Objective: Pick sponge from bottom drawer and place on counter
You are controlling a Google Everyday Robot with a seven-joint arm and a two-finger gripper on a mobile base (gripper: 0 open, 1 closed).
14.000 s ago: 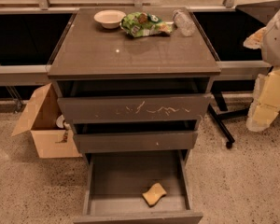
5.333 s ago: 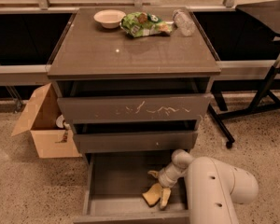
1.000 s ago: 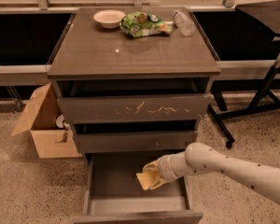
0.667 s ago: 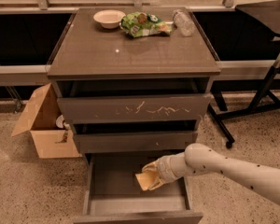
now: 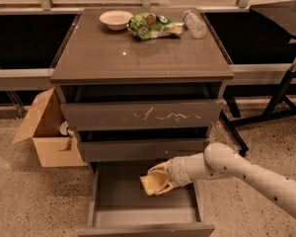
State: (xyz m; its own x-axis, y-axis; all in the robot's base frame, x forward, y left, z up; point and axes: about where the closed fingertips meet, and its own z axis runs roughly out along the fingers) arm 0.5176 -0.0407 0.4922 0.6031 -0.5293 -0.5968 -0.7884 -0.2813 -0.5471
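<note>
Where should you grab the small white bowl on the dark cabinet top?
Its thin rim, from above: the small white bowl stands upright and open, so one finger fits inside. Take the left side; the green snack bag lies to its right. The gripper is over the bottom drawer, holding the pale yellow sponge.

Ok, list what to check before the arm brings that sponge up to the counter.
1. Grip: ok. The gripper is shut on the sponge, over the bottom drawer.
2. Sponge off the drawer floor: cannot tell.
3. Drawer open: ok.
4. Straight path up: not ok. The middle drawer front and the counter rim sit just above and behind the gripper, so it probably should back out first.
5. Landing spot: ok. The bowl, bag and bottle are at the back, and the front half shows bare top.
</note>
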